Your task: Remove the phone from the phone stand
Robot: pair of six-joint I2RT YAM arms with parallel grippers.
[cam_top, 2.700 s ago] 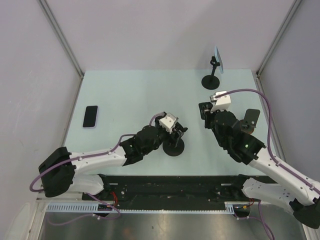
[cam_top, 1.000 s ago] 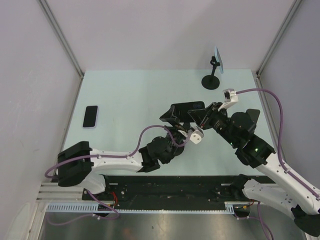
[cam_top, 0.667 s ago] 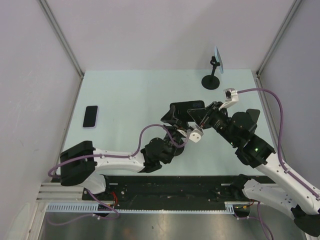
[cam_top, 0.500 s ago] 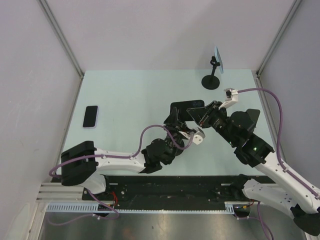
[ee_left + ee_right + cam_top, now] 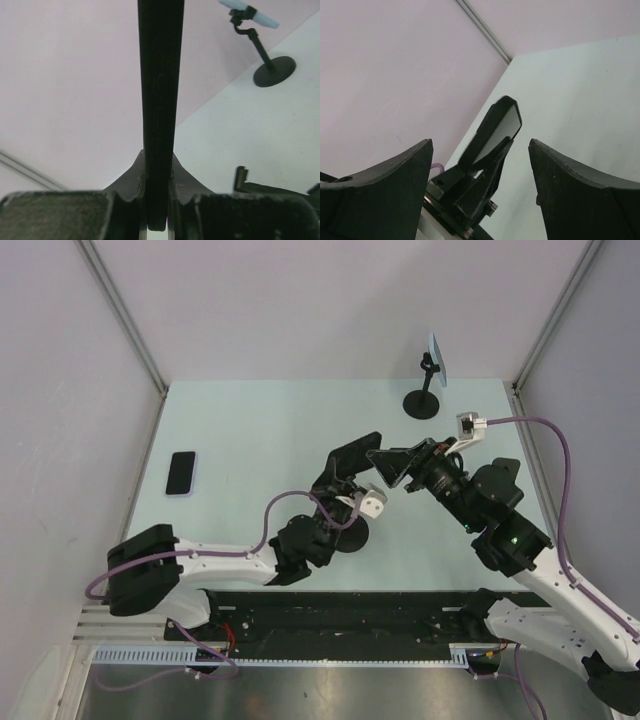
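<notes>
The pale green table (image 5: 250, 420) carries 1 dark phone (image 5: 181, 473) lying flat near its left edge, 1 tall stand (image 5: 421, 405) on a round black foot at the far right, and 1 round black base (image 5: 357, 534) near the middle.

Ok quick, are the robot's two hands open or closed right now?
Left gripper: closed, holding the black phone by its edge.
Right gripper: open, holding nothing.
</notes>
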